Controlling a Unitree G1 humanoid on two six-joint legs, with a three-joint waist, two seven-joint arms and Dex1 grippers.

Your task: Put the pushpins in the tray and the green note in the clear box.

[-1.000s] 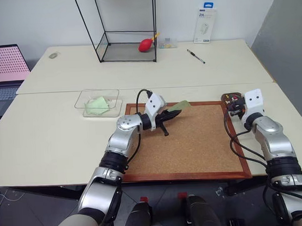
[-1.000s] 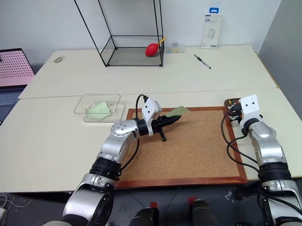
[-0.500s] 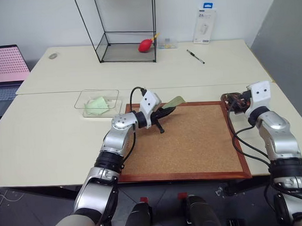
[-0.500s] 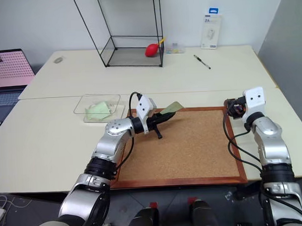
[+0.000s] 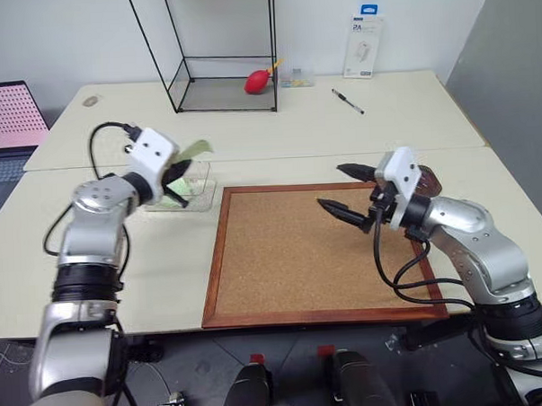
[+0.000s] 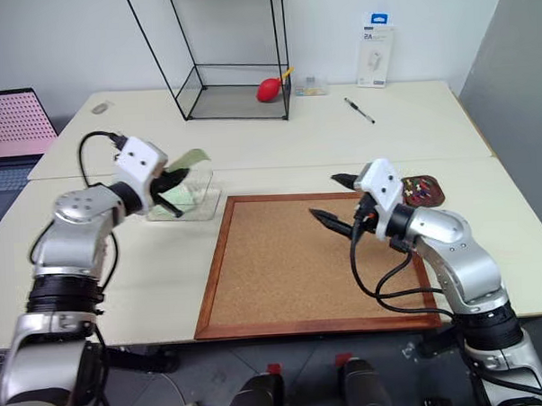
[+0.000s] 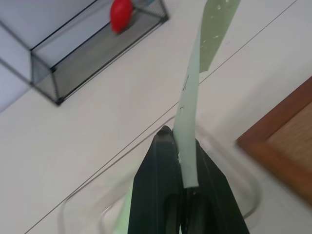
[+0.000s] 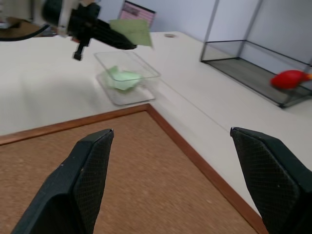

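I see the cream table (image 5: 277, 131) carrying a flat cork board (image 5: 318, 255). Over the clear box (image 5: 197, 199), my left fingers (image 7: 181, 161) clamp the thin green note (image 5: 189, 150), its length slanting up and away. Right fingers (image 5: 347, 192) stand apart above the cork; pins (image 6: 422, 189) fill the brown tray (image 6: 433, 196).

left gripper (image 6: 182, 187) pinches green note (image 6: 188, 159) above clear box (image 6: 208, 206); right gripper (image 6: 334, 199) open over corkboard (image 6: 292, 274).
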